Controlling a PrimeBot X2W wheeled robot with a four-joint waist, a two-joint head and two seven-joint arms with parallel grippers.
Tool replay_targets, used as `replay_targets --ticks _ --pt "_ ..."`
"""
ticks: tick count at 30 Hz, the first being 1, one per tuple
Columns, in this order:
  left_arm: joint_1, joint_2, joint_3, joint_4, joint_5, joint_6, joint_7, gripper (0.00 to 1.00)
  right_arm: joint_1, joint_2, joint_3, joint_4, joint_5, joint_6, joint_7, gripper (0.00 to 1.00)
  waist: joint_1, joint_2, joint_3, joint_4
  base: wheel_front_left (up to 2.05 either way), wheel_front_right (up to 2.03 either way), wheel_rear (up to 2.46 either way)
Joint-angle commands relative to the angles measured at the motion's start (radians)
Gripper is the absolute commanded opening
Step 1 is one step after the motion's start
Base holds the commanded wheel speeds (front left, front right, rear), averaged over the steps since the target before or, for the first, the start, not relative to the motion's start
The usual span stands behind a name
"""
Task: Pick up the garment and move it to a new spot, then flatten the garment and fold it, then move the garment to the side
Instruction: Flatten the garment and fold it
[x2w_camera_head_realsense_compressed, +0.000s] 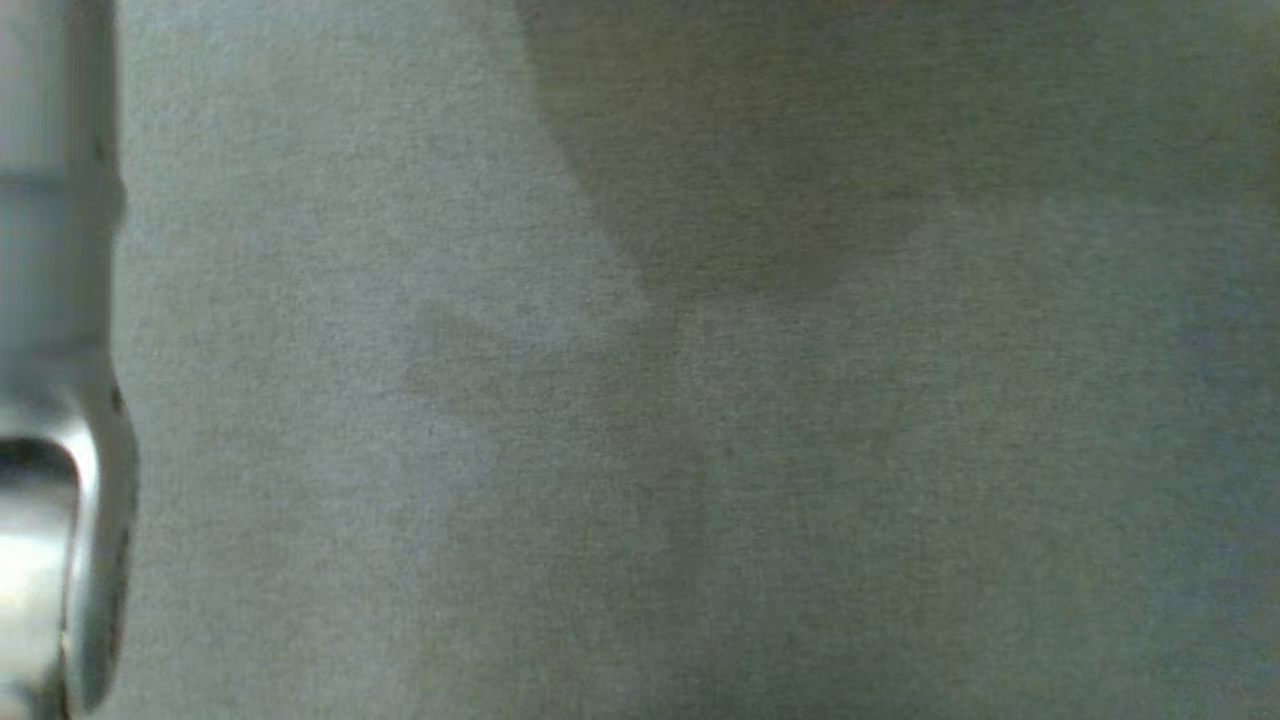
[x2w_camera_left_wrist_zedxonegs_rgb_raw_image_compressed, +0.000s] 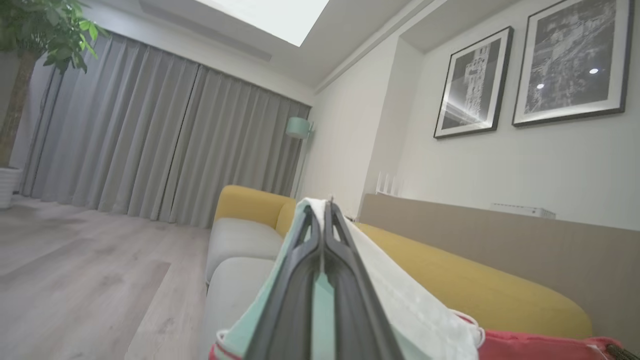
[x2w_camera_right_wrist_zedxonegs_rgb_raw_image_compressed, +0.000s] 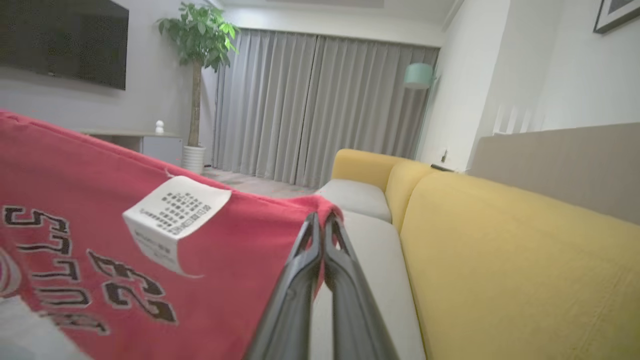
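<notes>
Clearly the garment (x2w_camera_right_wrist_zedxonegs_rgb_raw_image_compressed: 100, 240) hangs lifted near the yellow sofa (x2w_camera_right_wrist_zedxonegs_rgb_raw_image_compressed: 500, 260), the left gripper (x2w_camera_left_wrist_zedxonegs_rgb_raw_image_compressed: 324, 207) clamped on its mint-and-white edge and the right gripper (x2w_camera_right_wrist_zedxonegs_rgb_raw_image_compressed: 322, 220) pinching its red corner. It is best carried with both arms level and apart, so the cloth lands flat.

Lettering on red garment (x2w_camera_right_wrist_zedxonegs_rgb_raw_image_compressed: 235, 235), left of frame: black block letters, upside down to me, "ULLS" and "23".
Print on white tag (x2w_camera_right_wrist_zedxonegs_rgb_raw_image_compressed: 172, 220): too small for me to read.

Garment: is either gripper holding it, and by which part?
Both hold the garment: the left gripper pinches a pale edge, the right gripper a red corner.
</notes>
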Motion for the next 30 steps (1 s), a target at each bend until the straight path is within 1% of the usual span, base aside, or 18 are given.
replay_targets --ticks 1,6,11,16,20,21,22,24,30 --pt "0.036 0.054 0.011 -0.038 -0.01 -0.002 -0.007 0.0 0.03 -0.014 0.007 -0.013 0.005 -0.001 -0.01 0.0 -0.0003 0.0 0.008 0.008 0.0 0.0 0.0" --pt "0.285 0.083 -0.011 -0.118 -0.037 -0.005 -0.057 0.0 0.143 -0.024 0.055 0.021 0.038 -0.001 -0.029 0.0 -0.0003 0.0 0.007 0.017 0.0 0.0 0.0" --pt "0.596 0.11 -0.038 -0.21 -0.042 0.001 -0.115 0.0 0.309 -0.031 0.062 0.022 0.071 -0.001 -0.037 0.0 -0.0003 0.0 -0.047 0.016 0.0 0.0 0.0" --pt "0.892 0.117 -0.061 -0.273 -0.051 0.047 -0.138 0.0 0.544 -0.047 0.042 -0.057 0.063 -0.001 -0.038 0.0 -0.0003 0.0 -0.119 0.007 0.0 0.0 0.0" --pt "1.071 0.103 -0.078 -0.307 -0.067 0.079 -0.156 0.0 0.731 -0.053 0.003 -0.132 0.033 -0.001 -0.038 0.0 -0.0003 0.0 -0.17 -0.003 0.0 0.0 0.0" --pt "1.11 0.098 -0.08 -0.315 -0.071 0.09 -0.162 0.0 0.773 -0.051 -0.011 -0.15 0.021 -0.001 -0.038 0.0 -0.0003 0.0 -0.18 -0.008 0.0 0.0 0.0" --pt "1.11 0.098 -0.08 -0.315 -0.071 0.09 -0.162 0.0 0.773 -0.051 -0.011 -0.15 0.021 -0.001 -0.038 0.0 -0.0003 0.0 -0.18 -0.008 0.0 0.0 0.0" --pt "1.183 0.09 -0.08 -0.33 -0.08 0.11 -0.17 0.0 0.853 -0.046 -0.037 -0.182 -0.008 -0.001 -0.038 0.0 -0.0003 0.0 -0.2 -0.017 0.0 0.0 0.0" --pt "1.361 0.075 -0.07 -0.38 -0.114 0.152 -0.188 0.0 1.056 -0.03 -0.143 -0.255 -0.083 -0.001 -0.038 0.0 -0.0003 0.0 -0.234 -0.036 0.0 0.0 0.0"
